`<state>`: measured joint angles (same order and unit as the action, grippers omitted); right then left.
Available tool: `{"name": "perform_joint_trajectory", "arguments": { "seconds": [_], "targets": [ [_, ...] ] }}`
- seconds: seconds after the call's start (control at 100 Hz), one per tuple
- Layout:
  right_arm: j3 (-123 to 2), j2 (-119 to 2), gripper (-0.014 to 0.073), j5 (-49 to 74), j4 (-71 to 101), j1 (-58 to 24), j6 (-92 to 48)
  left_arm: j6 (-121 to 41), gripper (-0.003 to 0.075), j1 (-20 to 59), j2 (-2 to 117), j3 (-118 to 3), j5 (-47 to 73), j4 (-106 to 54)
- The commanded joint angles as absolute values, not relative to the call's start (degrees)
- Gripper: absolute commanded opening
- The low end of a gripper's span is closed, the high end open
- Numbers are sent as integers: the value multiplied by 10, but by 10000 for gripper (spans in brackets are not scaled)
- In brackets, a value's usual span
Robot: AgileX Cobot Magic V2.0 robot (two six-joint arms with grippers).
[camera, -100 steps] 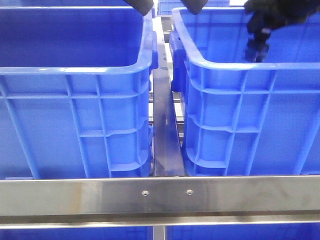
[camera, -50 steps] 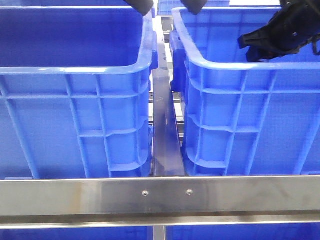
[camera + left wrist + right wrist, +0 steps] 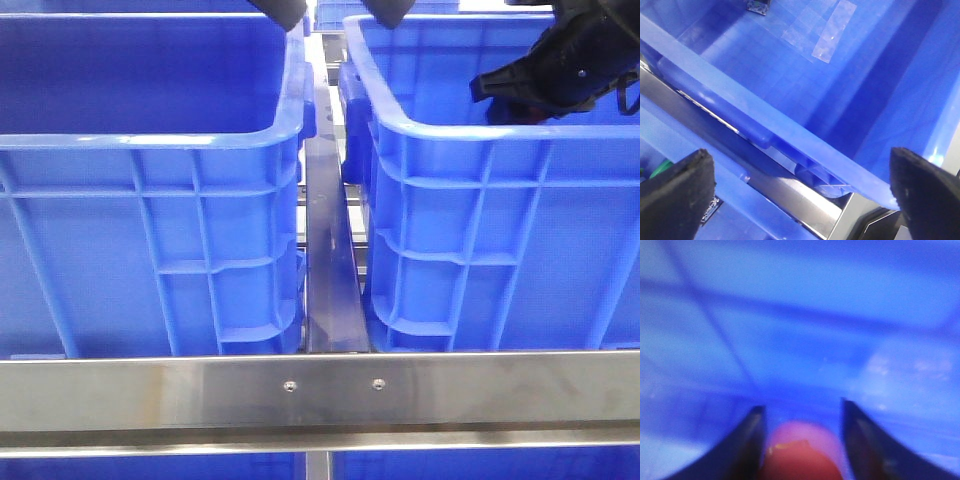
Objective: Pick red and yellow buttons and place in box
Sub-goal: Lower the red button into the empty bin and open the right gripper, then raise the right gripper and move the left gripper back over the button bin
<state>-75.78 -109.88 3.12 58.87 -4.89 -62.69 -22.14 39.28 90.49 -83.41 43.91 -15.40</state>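
right gripper [image 3: 802,440] narrow, pinching a red button [image 3: 801,455] between its fingers — blurred, but the dome is plain. front view puts that arm above the right blue crate [image 3: 420,130], near its rim. left gripper [image 3: 802,195] spread wide and empty, over the gap between the crates; the left crate [image 3: 150,135] is beside it. no yellow button seen. judgement: one button in transit, not yet dropped — crate contents only partly seen.
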Motion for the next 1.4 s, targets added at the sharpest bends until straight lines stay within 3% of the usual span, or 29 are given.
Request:
{"name": "perform_joint_trajectory", "arguments": {
  "seconds": [0.0,0.46,0.71,0.78,0.99,1.13,1.17,1.39],
  "targets": [
    [-777,-1070,503,21,593,-48,-633,-219,661,397,880,-856,407,-165],
    [-768,-990,509,39,593,-46,-633,-219,661,397,880,-856,407,-165],
    [-658,-859,502,58,593,-42,-633,-219,661,397,880,-856,407,-165],
    [-615,-810,442,59,593,-42,-633,-219,661,397,880,-856,407,-165],
    [-481,-655,112,59,593,-41,-633,-219,661,397,880,-856,407,-165],
    [-390,-556,-41,68,593,-41,-633,-219,661,397,880,-856,409,-165],
    [-368,-527,-74,71,593,-41,-633,-219,661,397,880,-856,410,-165],
    [-256,-386,-68,73,593,-41,-633,-219,661,397,880,-856,412,-165]
  ]
}}
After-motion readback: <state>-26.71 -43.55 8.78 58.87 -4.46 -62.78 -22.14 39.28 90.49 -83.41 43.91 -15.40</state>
